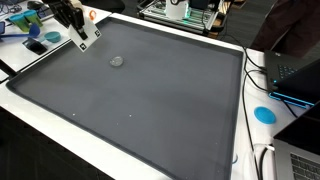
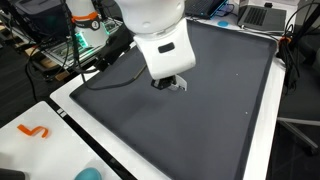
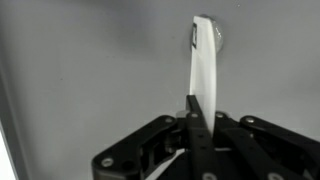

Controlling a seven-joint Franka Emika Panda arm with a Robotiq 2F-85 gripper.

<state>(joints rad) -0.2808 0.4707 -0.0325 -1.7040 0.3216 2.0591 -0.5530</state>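
Observation:
My gripper (image 3: 197, 108) is shut on a thin white square card that sticks out forward from between the fingers. In an exterior view the gripper (image 1: 78, 33) hangs over the far left corner of a dark grey mat (image 1: 150, 100), with the white card (image 1: 87, 42) at its tips. A small grey round disc (image 1: 117, 61) lies on the mat a little beyond the card; in the wrist view the disc (image 3: 219, 39) peeks out beside the card's far end. In an exterior view the gripper (image 2: 172, 83) is mostly hidden under the white wrist housing.
The mat lies on a white table (image 1: 40, 105). A blue round lid (image 1: 264, 114) and cables lie at the table's edge near a laptop (image 1: 297, 75). Blue items (image 1: 35, 46) and equipment crowd the far corner. An orange squiggle (image 2: 35, 131) lies on the white table edge.

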